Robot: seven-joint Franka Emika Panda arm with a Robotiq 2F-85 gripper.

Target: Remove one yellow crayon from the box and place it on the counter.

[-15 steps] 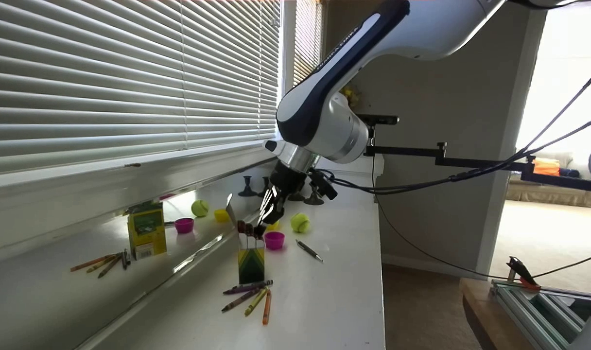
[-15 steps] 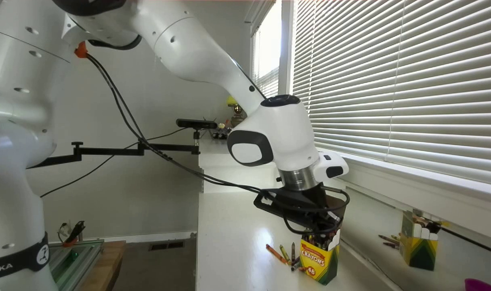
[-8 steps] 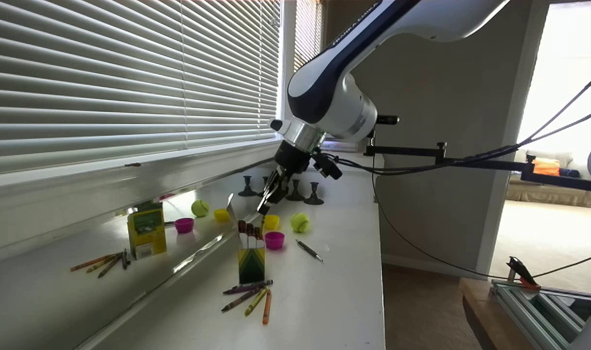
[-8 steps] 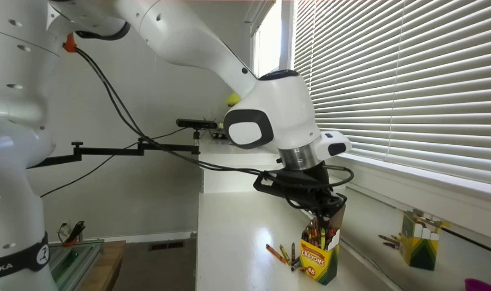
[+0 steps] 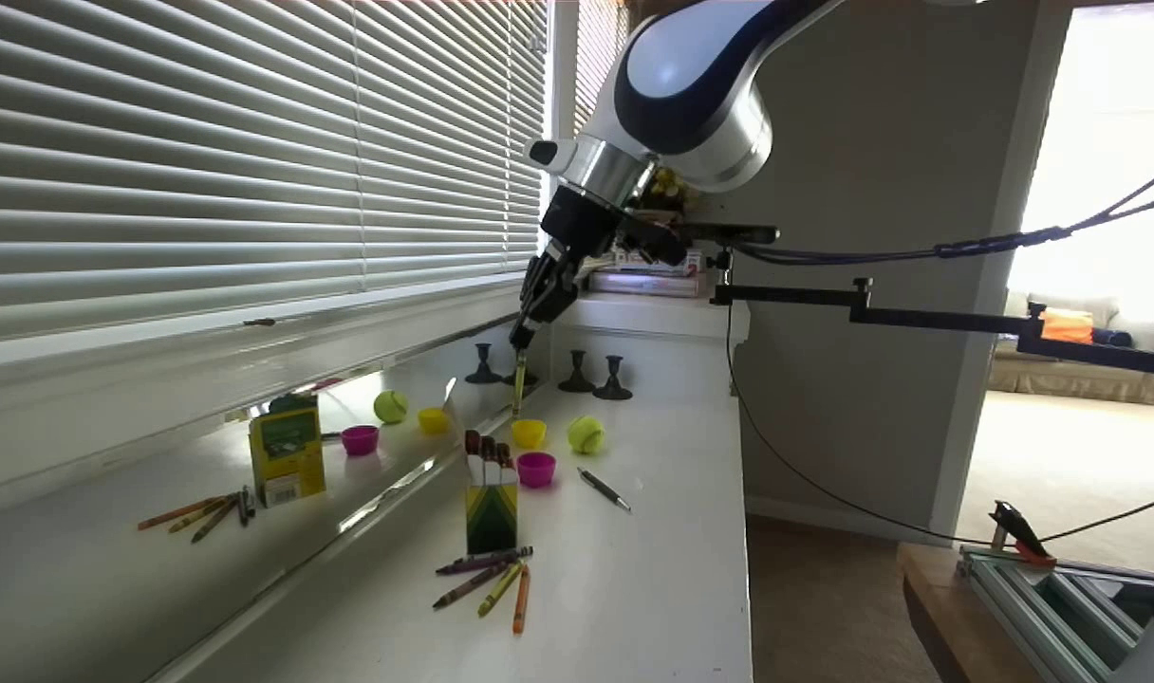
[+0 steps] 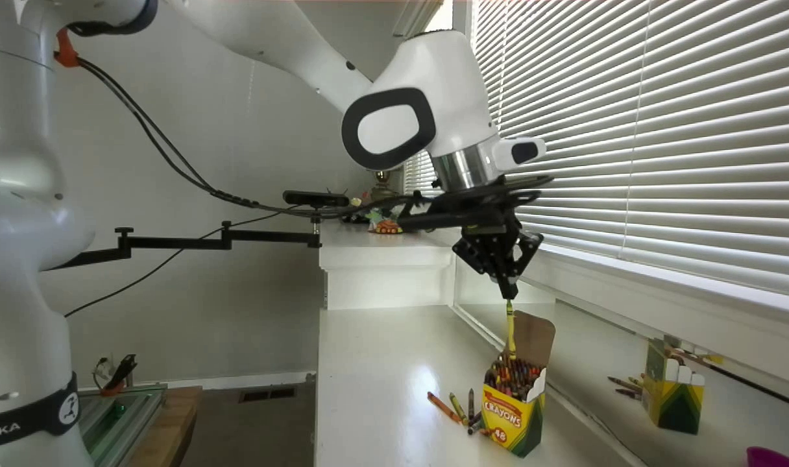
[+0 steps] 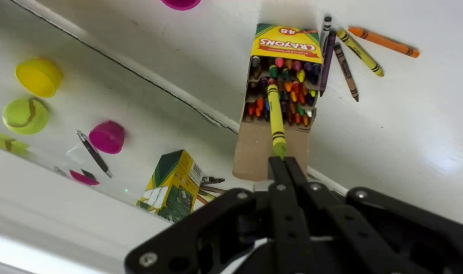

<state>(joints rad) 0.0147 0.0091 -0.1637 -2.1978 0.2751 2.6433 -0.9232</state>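
Nearest the wrist camera, our gripper [image 7: 283,160] is clenched on the pointed end of the yellow crayon [image 7: 276,116]. Reason, we judge: the packed crayons [image 7: 301,97] stand point-up, so points are all a grasp from above can reach. Ours hangs point up, its blunt end [image 5: 516,413] down, long axis nearly vertical in both exterior views, above the box [image 7: 286,43]. We read it as out; an exterior view shows a gap beneath, though how much clearance there is we cannot tell. The box stands upright, its lid [image 7: 250,152] folded back to give access from above. Just beside it, loose crayons [image 7: 361,53], a yellow among them, lie on the counter [image 7: 387,125], where ours should go next; a tip-only hold may let it swivel at touchdown. Farther along, in an exterior view, sit a pink cup [image 5: 536,471], a yellow cup [image 5: 529,434] and a tennis ball [image 5: 586,435].
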